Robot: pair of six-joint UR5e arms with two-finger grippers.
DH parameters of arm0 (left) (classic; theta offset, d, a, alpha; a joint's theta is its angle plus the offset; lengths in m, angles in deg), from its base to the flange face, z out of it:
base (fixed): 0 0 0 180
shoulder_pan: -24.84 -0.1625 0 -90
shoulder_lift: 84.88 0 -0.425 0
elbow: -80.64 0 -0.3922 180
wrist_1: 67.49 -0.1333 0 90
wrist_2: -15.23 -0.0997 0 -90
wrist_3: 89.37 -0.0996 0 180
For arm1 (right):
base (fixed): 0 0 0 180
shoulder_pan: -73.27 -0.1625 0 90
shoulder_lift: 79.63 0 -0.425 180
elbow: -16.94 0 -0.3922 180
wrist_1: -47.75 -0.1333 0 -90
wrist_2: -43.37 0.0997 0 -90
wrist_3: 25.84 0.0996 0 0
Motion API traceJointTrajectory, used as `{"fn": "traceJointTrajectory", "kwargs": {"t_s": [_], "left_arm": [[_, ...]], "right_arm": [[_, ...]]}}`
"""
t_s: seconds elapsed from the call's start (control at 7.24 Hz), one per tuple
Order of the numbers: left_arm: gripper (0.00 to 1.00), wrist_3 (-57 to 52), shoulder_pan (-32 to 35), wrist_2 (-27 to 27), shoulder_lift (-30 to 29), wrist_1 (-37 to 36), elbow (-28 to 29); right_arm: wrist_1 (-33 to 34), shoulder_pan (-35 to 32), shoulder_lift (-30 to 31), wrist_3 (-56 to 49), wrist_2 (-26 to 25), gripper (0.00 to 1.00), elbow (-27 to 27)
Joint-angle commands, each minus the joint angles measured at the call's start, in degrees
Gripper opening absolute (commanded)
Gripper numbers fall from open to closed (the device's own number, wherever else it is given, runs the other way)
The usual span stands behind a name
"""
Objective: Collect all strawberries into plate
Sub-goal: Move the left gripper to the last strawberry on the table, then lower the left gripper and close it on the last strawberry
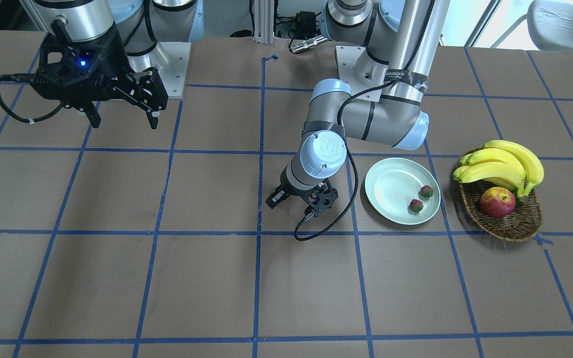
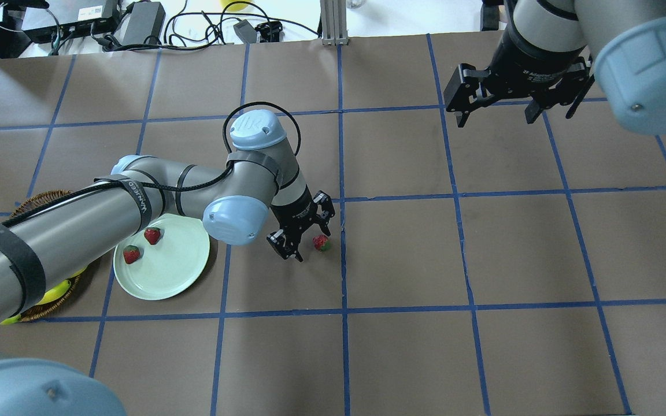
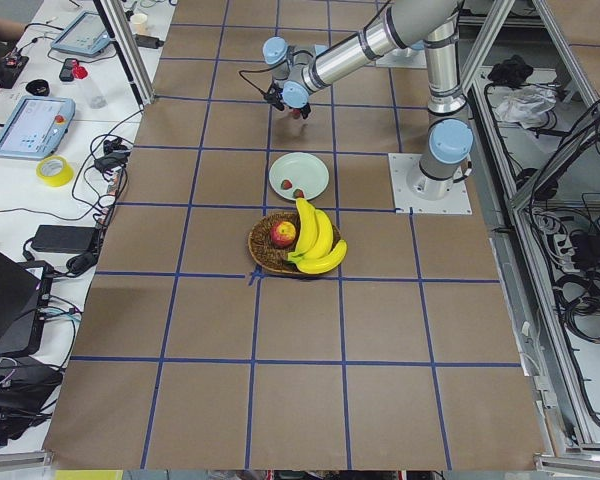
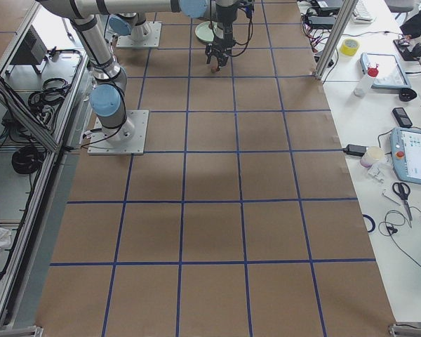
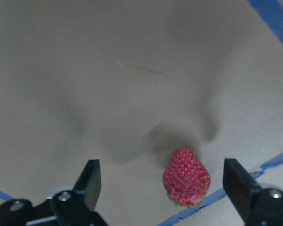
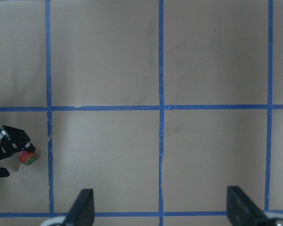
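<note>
Pickup of last strawberry [image 5: 186,178]: left jaws stand wide around it; next we should close, lift, carry to plate [image 2: 165,277]. Right jaws wide.

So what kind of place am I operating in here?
Most likely a robotics lab test cell: a paper-covered table marked with a blue tape grid, teach pendants lying on the side bench, and coiled cables beside the robot's frame.
</note>
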Motion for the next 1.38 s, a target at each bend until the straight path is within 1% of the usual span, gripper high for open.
{"fn": "traceJointTrajectory", "kwargs": {"t_s": [0.0, 0.14, 0.28, 0.41, 0.69, 0.83, 0.97, 1.1, 1.24], "left_arm": [[0.75, 0.2, 0.0, 1.9, -0.3, -0.1, 0.0], [0.67, 0.2, 0.0, 2.0, -0.3, -0.1, 0.0], [0.38, 0.2, 0.0, 2.0, -0.4, -0.2, 0.1], [0.0, -0.3, 0.0, 2.0, -0.3, -0.2, 0.2], [0.0, -3.1, 0.0, 1.5, 0.2, -0.1, 0.6], [0.0, -10.6, -0.3, 1.1, 1.2, 0.7, 1.7], [0.0, -13.0, -1.0, -3.9, 2.4, 4.4, 3.6], [0.0, -18.6, -1.3, -8.5, 3.1, 7.5, 6.9], [0.0, -28.0, -3.5, -9.0, 3.9, 11.3, 9.1]], "right_arm": [[-0.1, 0.0, 0.1, 0.0, -0.1, 1.0, 0.1], [0.0, 0.0, 0.1, 0.0, -0.1, 1.0, 0.1], [0.0, -0.1, 0.1, 0.0, -0.1, 1.0, 0.2], [0.0, -0.1, 0.1, 0.0, -0.1, 1.0, 0.2], [0.0, -0.1, 0.1, 0.0, -0.1, 1.0, 0.2], [0.0, -0.1, 0.1, 0.1, 0.0, 1.0, 0.2], [0.0, 0.0, 0.1, 0.1, 0.0, 1.0, 0.2], [0.0, -0.1, 0.1, 0.1, 0.0, 1.0, 0.2], [0.0, 0.0, 0.1, 0.1, -0.1, 1.0, 0.2]]}}
